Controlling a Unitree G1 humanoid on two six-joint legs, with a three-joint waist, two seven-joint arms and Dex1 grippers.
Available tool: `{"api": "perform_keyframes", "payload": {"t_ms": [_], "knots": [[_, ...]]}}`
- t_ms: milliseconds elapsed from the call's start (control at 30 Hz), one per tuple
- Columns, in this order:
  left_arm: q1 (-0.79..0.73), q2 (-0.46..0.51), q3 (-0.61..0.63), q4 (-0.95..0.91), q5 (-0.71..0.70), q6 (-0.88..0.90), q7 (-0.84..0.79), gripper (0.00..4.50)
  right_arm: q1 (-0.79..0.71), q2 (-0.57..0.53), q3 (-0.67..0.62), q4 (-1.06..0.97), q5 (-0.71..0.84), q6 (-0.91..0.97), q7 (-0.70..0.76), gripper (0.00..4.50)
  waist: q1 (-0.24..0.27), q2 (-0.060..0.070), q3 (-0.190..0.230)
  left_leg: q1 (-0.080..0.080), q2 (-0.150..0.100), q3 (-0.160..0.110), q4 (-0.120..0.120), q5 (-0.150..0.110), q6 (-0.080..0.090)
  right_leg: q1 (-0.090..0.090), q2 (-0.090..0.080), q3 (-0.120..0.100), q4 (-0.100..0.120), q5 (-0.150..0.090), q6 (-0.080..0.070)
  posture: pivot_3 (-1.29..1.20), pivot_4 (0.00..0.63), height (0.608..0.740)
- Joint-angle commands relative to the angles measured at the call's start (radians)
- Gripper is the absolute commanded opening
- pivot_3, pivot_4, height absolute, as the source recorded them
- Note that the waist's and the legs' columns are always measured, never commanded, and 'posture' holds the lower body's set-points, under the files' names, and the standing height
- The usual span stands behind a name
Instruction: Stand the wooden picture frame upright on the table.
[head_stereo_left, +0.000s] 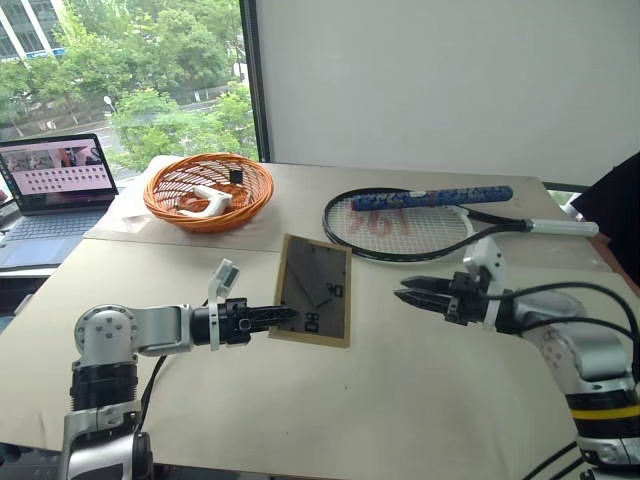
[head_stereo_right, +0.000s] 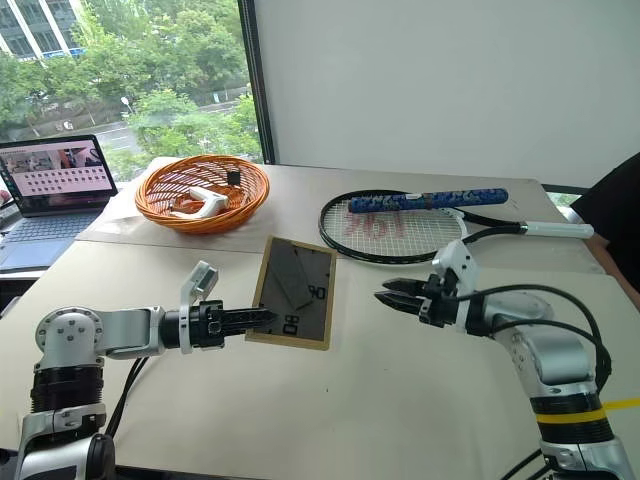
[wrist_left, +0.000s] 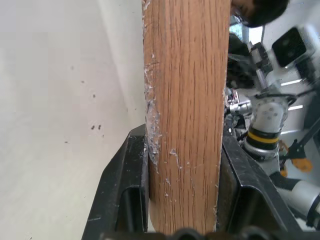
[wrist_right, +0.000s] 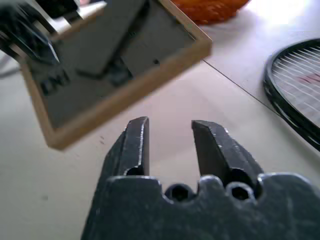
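White wall (head_stereo_left: 420, 80) — window (head_stereo_left: 120, 70) onto green trees.

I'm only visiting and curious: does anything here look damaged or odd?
Yes. The wooden picture frame, gripped at its edge by the left gripper, is tilted with its grey back showing. In the left wrist view its wooden edge looks scuffed, with whitish scrapes along one corner. The right gripper is open, apart from it.

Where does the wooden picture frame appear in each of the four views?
Left eye view: wooden picture frame at centre, grey back showing, left gripper shut on its near-left edge.
Right eye view: frame at centre-left, same pose.
Left wrist view: its wood edge runs between the gripper's fingers.
Right wrist view: upper left, beyond the open right gripper.
Shared landmark: the orange basket.
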Motion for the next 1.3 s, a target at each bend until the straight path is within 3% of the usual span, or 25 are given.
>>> {"api": "perform_keyframes", "payload": {"t_ms": [33,167,467,733,933,1000,1167,1267,1300], "knots": [[-0.035,0.005,-0.063,-0.030,0.042,-0.044,-0.112,1.14,-0.096,0.020,0.034,-0.051,0.068,0.160,-0.052,3.13,0.001,0.000,0.000,-0.001,0.000,0.000,0.000,0.000,0.000,-0.001,0.000,0.000,0.000,0.000,0.000,0.00,0.150,0.697],[-0.046,-0.006,-0.140,-0.046,0.094,-0.064,-0.184,1.14,-0.156,0.061,0.100,-0.016,0.043,0.203,-0.067,4.46,0.008,0.000,0.000,-0.010,0.000,0.000,0.001,0.000,0.000,-0.009,0.000,0.000,0.000,0.000,0.000,0.00,0.150,0.697],[-0.065,-0.008,-0.164,-0.010,0.161,-0.077,-0.276,1.14,-0.127,0.045,0.259,-0.046,-0.043,0.170,0.020,4.46,0.011,0.000,0.000,-0.023,0.000,0.000,0.002,0.001,0.000,-0.024,0.000,-0.001,0.003,0.001,0.000,0.00,0.150,0.697],[-0.093,-0.026,-0.114,0.073,0.166,0.013,-0.282,1.14,-0.068,0.084,0.159,-0.153,-0.007,-0.015,0.092,4.46,0.010,0.000,0.000,-0.024,0.000,-0.001,0.002,0.001,0.000,-0.024,0.000,-0.001,0.004,0.001,0.000,0.00,0.150,0.697],[-0.109,-0.024,-0.080,0.121,0.137,0.055,-0.278,1.14,-0.028,0.039,0.114,-0.180,-0.046,-0.086,0.094,4.46,0.011,0.000,0.000,-0.024,0.000,-0.001,0.003,0.001,0.000,-0.024,0.000,-0.001,0.005,0.001,0.000,0.00,0.150,0.697],[-0.114,-0.003,-0.082,0.130,0.112,0.055,-0.288,1.14,-0.017,0.005,0.095,-0.133,-0.106,-0.152,0.089,4.46,0.011,0.000,0.000,-0.024,0.000,-0.001,0.003,0.001,0.000,-0.024,0.000,-0.001,0.005,0.001,0.000,0.00,0.150,0.697],[-0.107,0.114,-0.151,0.146,0.028,0.055,-0.338,1.14,0.015,-0.076,-0.043,-0.076,-0.076,-0.157,0.086,4.46,0.009,0.000,0.000,-0.024,0.000,-0.001,0.003,0.001,0.000,-0.024,0.000,-0.001,0.006,0.001,0.000,0.00,0.150,0.697],[-0.107,0.162,-0.179,0.180,-0.023,0.055,-0.356,1.14,0.076,-0.111,-0.068,-0.055,-0.174,-0.299,0.091,4.46,0.010,0.000,0.000,-0.024,0.000,-0.001,0.002,0.001,0.000,-0.025,0.000,-0.001,0.006,0.001,0.000,0.00,0.150,0.697],[-0.110,0.170,-0.188,0.190,-0.040,0.055,-0.360,1.14,0.096,-0.109,-0.055,-0.020,-0.265,-0.428,0.060,4.46,0.010,0.000,0.000,-0.024,0.000,-0.001,0.002,0.001,0.000,-0.024,0.000,-0.001,0.006,0.001,0.000,0.00,0.150,0.697]]}}
